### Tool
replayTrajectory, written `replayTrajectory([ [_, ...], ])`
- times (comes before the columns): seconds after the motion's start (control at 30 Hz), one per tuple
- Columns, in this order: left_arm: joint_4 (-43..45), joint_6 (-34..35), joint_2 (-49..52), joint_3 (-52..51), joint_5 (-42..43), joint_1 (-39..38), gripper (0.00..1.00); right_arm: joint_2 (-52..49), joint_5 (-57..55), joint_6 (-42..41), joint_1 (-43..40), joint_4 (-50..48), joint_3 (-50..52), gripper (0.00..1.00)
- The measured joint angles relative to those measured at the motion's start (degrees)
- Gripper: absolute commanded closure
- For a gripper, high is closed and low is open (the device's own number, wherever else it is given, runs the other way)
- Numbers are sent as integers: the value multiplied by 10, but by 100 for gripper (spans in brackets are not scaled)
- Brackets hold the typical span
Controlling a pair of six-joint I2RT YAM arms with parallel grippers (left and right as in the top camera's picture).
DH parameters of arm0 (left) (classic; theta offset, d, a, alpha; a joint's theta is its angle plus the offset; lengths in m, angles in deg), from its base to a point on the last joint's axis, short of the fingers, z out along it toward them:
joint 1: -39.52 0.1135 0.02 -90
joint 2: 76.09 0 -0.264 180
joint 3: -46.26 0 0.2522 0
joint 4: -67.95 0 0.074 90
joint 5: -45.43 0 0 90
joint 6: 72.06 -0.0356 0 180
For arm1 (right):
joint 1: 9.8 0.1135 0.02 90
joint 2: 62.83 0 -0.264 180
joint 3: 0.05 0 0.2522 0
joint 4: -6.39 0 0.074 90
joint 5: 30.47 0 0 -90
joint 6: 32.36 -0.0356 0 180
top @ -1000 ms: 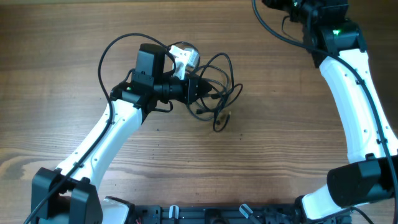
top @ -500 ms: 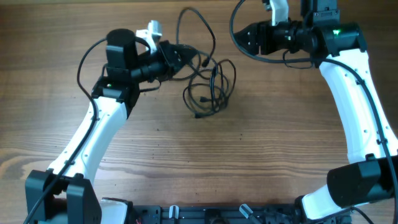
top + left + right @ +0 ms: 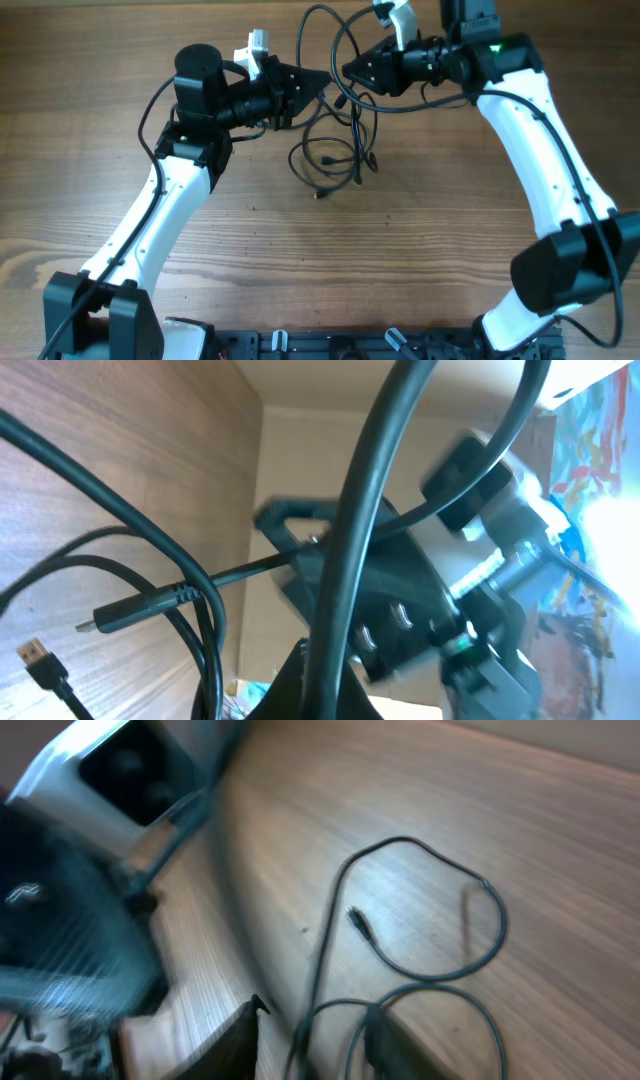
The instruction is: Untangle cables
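Cables (image 3: 356,150) sit in a loose tangle at the table's (image 3: 420,260) far middle, upper strands lifted between both arms. Left gripper (image 3: 320,80) is clamped tight on a strand. Right gripper (image 3: 348,71) is right beside it, partly open.

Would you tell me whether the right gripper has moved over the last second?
Yes. Over the table, the right gripper swung left from the far right corner to the middle, near the left gripper above the cables.

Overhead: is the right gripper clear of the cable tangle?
No, the right gripper sits among the upper loops of the cables, tip to tip with the left gripper.
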Motion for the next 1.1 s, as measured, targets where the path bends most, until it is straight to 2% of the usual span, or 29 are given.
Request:
replayTrajectory([
  [0.03, 0, 4, 0, 0, 5, 0, 96, -3, -15, -16, 0, -12, 0, 96],
  [0.17, 2, 11, 0, 0, 41, 0, 96, -4, -127, -118, -19, -86, 0, 96],
  [0.33, 6, 15, 1, 0, 91, -5, 96, -4, -181, -237, -79, -106, 0, 96],
  [0.37, 8, 15, 2, 0, 101, -9, 96, -4, -178, -253, -83, -105, 0, 91],
  [0.47, 24, 18, 4, 0, 121, -10, 96, -4, -153, -275, -92, -99, 0, 56],
  [0.5, 37, 23, 4, 0, 132, -9, 96, -4, -146, -270, -103, -93, 0, 49],
  [0.67, 118, 70, 4, -1, 139, -5, 96, -4, -120, -235, -144, -14, 0, 35],
  [0.7, 137, 80, 4, -1, 136, -4, 96, -4, -115, -226, -145, -2, 0, 32],
  [0.73, 144, 89, 4, -1, 132, -4, 96, -4, -106, -210, -145, 13, 0, 23],
  [0.77, 148, 95, 4, -1, 130, -4, 96, -4, -97, -200, -144, 21, 0, 21],
  [0.97, 149, 142, 4, -1, 86, -4, 96, -1, -23, -83, -141, 80, 0, 20],
  [1.1, 149, 212, 4, -1, 16, -4, 96, 35, -1, -41, -141, 102, 0, 19],
])
